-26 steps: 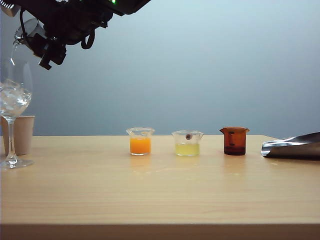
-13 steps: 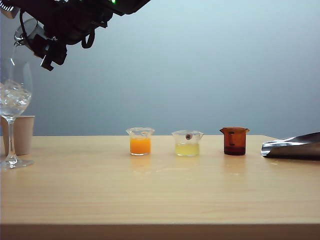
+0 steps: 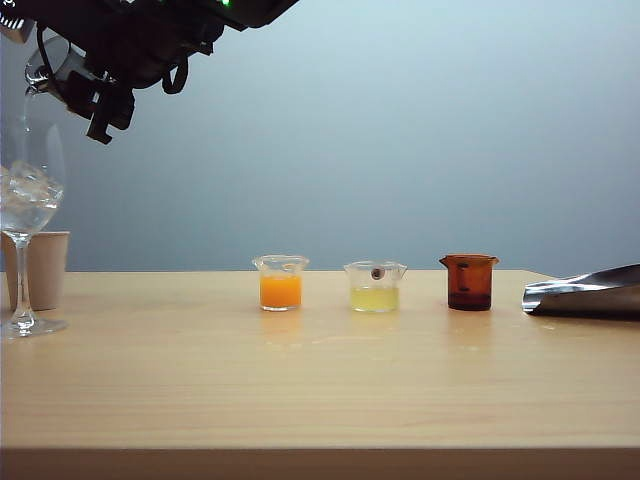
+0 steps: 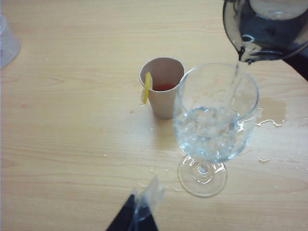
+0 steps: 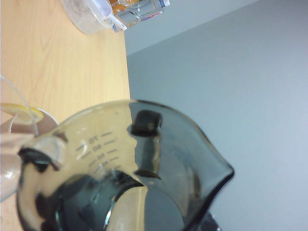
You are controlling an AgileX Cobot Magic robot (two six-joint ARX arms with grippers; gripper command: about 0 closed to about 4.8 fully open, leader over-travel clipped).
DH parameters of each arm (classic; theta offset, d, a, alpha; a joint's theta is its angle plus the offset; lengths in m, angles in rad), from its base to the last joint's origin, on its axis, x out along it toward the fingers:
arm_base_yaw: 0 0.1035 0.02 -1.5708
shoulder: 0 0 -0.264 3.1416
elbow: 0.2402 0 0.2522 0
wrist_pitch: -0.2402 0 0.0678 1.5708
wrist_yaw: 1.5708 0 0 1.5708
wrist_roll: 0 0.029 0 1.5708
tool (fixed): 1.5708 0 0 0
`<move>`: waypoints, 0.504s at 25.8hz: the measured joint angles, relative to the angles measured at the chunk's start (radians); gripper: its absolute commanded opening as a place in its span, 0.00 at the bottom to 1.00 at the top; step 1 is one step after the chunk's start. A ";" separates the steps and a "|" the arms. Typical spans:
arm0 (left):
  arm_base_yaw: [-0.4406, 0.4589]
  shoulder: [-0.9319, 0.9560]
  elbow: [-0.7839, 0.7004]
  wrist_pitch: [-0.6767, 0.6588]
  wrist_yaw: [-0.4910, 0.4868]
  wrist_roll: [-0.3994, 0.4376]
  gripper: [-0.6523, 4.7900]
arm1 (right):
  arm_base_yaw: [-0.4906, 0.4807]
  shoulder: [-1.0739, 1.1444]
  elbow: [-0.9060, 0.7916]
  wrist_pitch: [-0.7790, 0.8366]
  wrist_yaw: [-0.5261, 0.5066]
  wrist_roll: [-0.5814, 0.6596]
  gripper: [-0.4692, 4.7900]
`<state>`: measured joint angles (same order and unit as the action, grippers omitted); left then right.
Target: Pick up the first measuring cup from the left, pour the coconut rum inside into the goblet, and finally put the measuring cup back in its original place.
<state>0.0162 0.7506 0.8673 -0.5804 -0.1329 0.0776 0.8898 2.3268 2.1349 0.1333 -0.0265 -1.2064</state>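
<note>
The wooden table [image 3: 320,390] carries the goblet [image 3: 28,215] at its far left edge, ice in the bowl, with a beige paper cup [image 3: 45,268] just behind it. High above that edge, the right gripper [image 3: 95,85] pinches the first measuring cup [image 4: 262,26] by its wall, tilted spout-down over the goblet's rim. A thin stream of coconut rum [image 4: 234,84] falls into the bowl, so the pouring step looks to be under way. Next, judging by this, the cup wants levelling once drained, then carrying back to the empty spot left of the orange cup [image 3: 280,283]. The left gripper [image 4: 139,211] hangs high above the table; I cannot tell whether its jaws are spread.
</note>
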 measured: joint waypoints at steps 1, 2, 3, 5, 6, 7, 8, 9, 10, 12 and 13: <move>0.000 0.000 0.000 0.000 0.000 0.000 0.13 | 0.000 0.000 0.000 0.000 0.000 -0.004 0.40; 0.000 0.000 0.000 0.000 0.000 0.000 0.13 | 0.000 0.000 0.000 0.000 0.000 -0.011 0.40; 0.000 0.000 0.000 0.000 0.000 0.000 0.13 | 0.000 0.000 0.000 0.001 0.000 -0.019 0.40; 0.000 0.000 0.000 0.000 0.000 0.000 0.13 | 0.000 0.000 0.000 0.004 0.001 -0.026 0.40; 0.000 0.000 0.000 0.000 0.000 0.000 0.13 | 0.000 0.000 0.000 0.004 0.001 -0.026 0.40; 0.000 0.000 0.000 0.000 0.000 0.000 0.13 | 0.000 0.000 0.000 0.004 0.001 -0.030 0.40; 0.000 0.000 0.000 0.000 0.000 0.000 0.13 | 0.000 0.000 0.000 0.004 0.001 -0.036 0.40; 0.000 0.000 0.000 0.000 0.000 0.000 0.13 | 0.000 0.000 0.000 0.004 0.001 -0.046 0.40; 0.000 0.000 0.000 0.000 0.000 0.000 0.13 | 0.000 0.000 0.000 0.005 0.000 -0.066 0.40; 0.000 0.000 0.000 0.000 0.000 0.000 0.13 | 0.000 0.000 0.000 0.005 -0.001 -0.079 0.40; 0.000 0.000 0.000 0.000 0.000 0.000 0.13 | 0.000 0.000 0.000 0.005 -0.002 -0.079 0.40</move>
<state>0.0162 0.7506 0.8673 -0.5804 -0.1329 0.0776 0.8898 2.3268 2.1349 0.1383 -0.0280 -1.2858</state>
